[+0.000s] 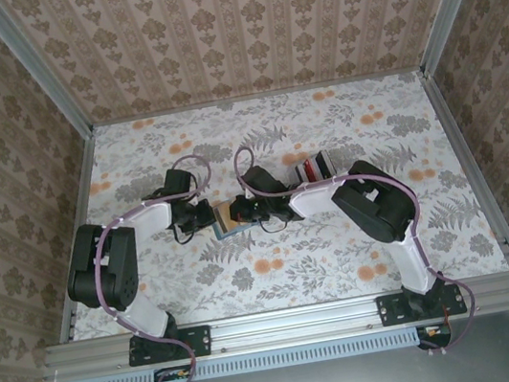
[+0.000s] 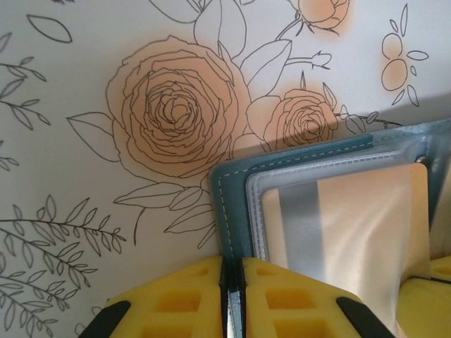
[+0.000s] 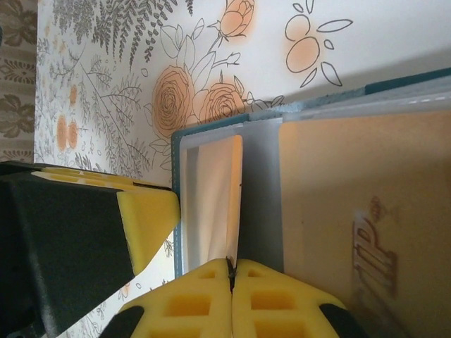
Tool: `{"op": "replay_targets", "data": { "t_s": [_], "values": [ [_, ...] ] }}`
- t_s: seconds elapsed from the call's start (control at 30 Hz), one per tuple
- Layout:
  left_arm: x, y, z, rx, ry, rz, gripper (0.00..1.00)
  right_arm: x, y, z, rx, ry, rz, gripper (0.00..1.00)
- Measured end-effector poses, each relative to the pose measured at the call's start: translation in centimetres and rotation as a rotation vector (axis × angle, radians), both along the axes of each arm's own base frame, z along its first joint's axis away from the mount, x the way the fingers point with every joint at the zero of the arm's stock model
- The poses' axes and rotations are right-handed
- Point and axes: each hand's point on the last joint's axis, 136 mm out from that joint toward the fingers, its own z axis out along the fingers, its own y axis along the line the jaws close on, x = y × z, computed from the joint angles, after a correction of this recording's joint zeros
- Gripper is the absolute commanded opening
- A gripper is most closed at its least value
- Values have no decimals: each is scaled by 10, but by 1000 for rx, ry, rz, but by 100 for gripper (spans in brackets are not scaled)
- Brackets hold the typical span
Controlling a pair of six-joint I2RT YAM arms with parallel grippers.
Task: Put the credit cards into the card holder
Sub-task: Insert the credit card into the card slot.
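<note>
The teal card holder (image 1: 227,220) lies open on the flowered table between my two grippers. My left gripper (image 2: 232,262) is shut on the holder's teal stitched edge (image 2: 229,211). A tan credit card (image 3: 331,204) with a grey stripe lies partly inside the holder's clear sleeve (image 3: 208,204). My right gripper (image 3: 231,262) is shut on that card's near edge. The same card (image 2: 352,225) shows through the sleeve in the left wrist view. More credit cards (image 1: 315,166), red, black and white, stand behind my right gripper (image 1: 246,212), which faces my left gripper (image 1: 202,217).
The left gripper's yellow pad (image 3: 148,211) sits just left of the holder, close to my right fingers. Papered walls and metal rails (image 1: 56,96) enclose the table. Open floral tabletop (image 1: 255,133) stretches behind the arms.
</note>
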Motion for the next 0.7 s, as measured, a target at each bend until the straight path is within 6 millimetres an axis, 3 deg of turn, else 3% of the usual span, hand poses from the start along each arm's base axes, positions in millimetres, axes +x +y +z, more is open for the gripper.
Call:
{"op": "replay_targets", "data": {
  "t_s": [0.1, 0.2, 0.33, 0.53, 0.7],
  "values": [
    [0, 0, 0, 0, 0, 0, 14, 0, -1, -1, -22, -17, 6, 19],
    [0, 0, 0, -1, 0, -1, 14, -1, -1, 3, -46, -41, 22, 34],
    [0, -2, 0, -2, -3, -5, 14, -4, -9, 8, -111, -69, 41, 42],
    [0, -3, 0, -3, -3, -8, 14, -7, -26, 8, -202, -75, 63, 42],
    [0, -3, 0, -3, -2, -8, 14, -5, -33, 8, -242, -82, 84, 23]
  ]
}}
